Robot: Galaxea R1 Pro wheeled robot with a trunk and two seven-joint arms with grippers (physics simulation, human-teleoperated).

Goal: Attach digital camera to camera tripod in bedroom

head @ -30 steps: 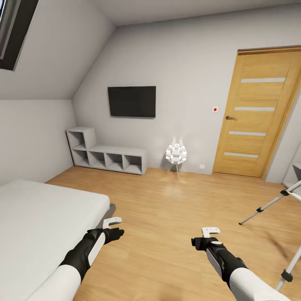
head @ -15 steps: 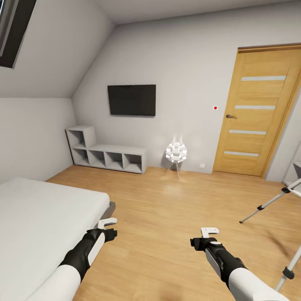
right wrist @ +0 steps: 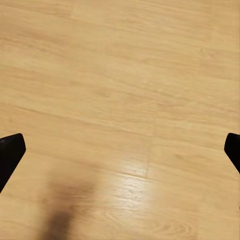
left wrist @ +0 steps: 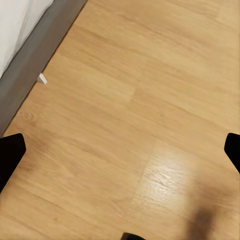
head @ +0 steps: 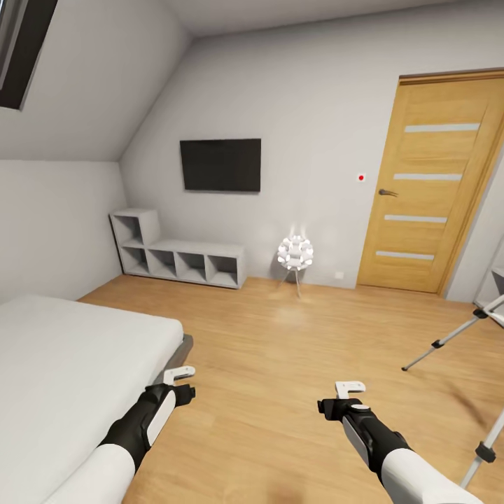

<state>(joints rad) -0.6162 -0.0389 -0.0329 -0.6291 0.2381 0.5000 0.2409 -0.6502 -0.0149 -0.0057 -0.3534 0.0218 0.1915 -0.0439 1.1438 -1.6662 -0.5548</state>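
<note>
Both my claws released, nothing held: left claw [head: 183, 386] low beside bed [head: 63, 350] edge, right claw [head: 334, 399] over bare floor [head: 280, 364]; wrist views show fingertips wide apart above planks

Camera tripod [head: 455, 336] at right edge of head view, well apart from right claw, head cropped

Judgement: legs stiff, light, tippy; digital camera small, rigid, slick, so grip across body sides

Camera location: cannot tell

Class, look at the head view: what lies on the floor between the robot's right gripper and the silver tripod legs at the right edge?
In the head view, bare light wood plank floor separates the right gripper from the silver-legged camera tripod.
</note>
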